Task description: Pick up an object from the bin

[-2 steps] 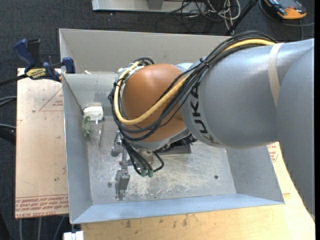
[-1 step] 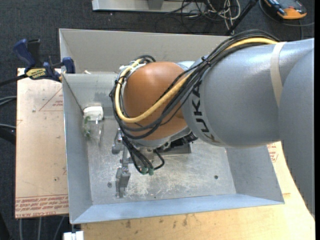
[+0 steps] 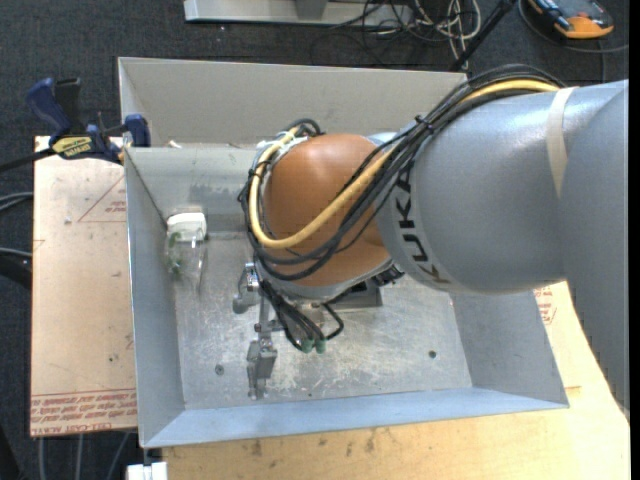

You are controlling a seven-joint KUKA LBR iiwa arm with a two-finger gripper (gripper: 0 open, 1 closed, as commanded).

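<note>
**Gripper (image 3: 260,376) low over the bin's scuffed floor; one small white-and-clear piece by the bin's left wall**

The bin (image 3: 330,413) is a grey sheet-metal box with sloping walls. Its flat floor is dull and scratched, dusted with pale scuff marks and a few dark specks.

The arm (image 3: 520,188) comes in over the bin's right wall. It is a thick, smooth, matt silver-grey tube. At its wrist sits a rounded, glossy orange cover (image 3: 320,203), shaped like a dome, above the middle of the bin. A bundle of cables (image 3: 300,238), some black and one pale yellow, loops round the cover and trails down under it, with small green tips at the loose ends.

Below the cover the gripper reaches towards the bin's front wall. It is a slim part of bare grey metal, narrow and angular. Its tip is close to the floor, just short of the front wall and left of the bin's centre. Bare metal floor lies under the tip. Whether it stands open or closed cannot be told from this angle.

The small white-and-clear piece (image 3: 186,240) lies on the floor beside the bin's left wall, towards the far corner. It has a blocky, opaque white top and a see-through, faintly greenish body like thin plastic or glass. It is well apart from the gripper.
</note>
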